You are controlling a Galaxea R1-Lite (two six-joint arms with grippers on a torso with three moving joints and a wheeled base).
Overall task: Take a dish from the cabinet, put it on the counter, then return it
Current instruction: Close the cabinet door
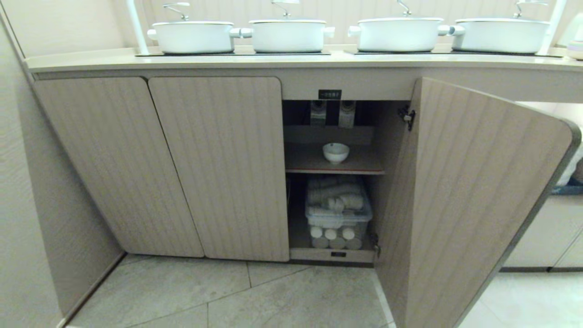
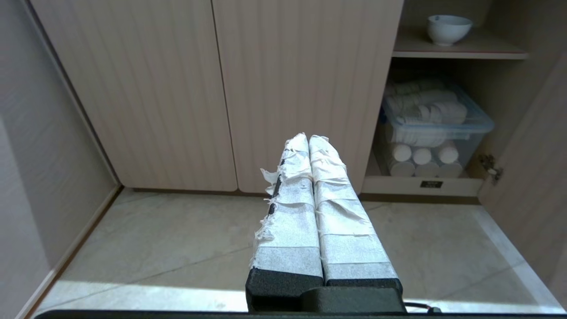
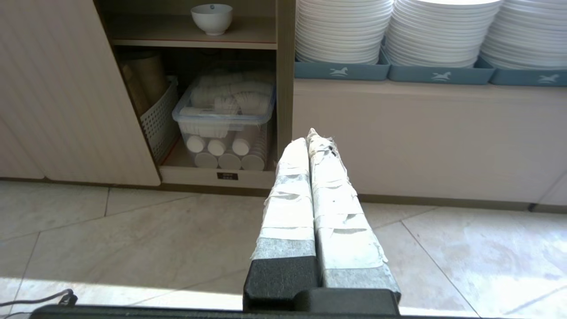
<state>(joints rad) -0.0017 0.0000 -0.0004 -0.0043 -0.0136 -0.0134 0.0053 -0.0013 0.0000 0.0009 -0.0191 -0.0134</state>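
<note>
The dish (image 1: pixel 336 152), a small white bowl, stands upright on the inner shelf of the cabinet (image 1: pixel 334 159), whose fluted right door (image 1: pixel 460 200) hangs wide open. The bowl also shows in the left wrist view (image 2: pixel 448 29) and the right wrist view (image 3: pixel 212 18). The counter (image 1: pixel 291 59) runs across the top above the doors. My left gripper (image 2: pixel 308 138) is shut and empty, low over the floor before the closed doors. My right gripper (image 3: pixel 308 135) is shut and empty too, well short of the cabinet. Neither arm shows in the head view.
Several big white lidded pots (image 1: pixel 193 35) stand on the counter's black panels. Below the shelf sits a clear bin (image 1: pixel 338 214) of white cups and rolls. Stacks of white plates (image 3: pixel 343 29) in blue trays fill a niche to the right. A wall (image 1: pixel 27 218) closes the left side.
</note>
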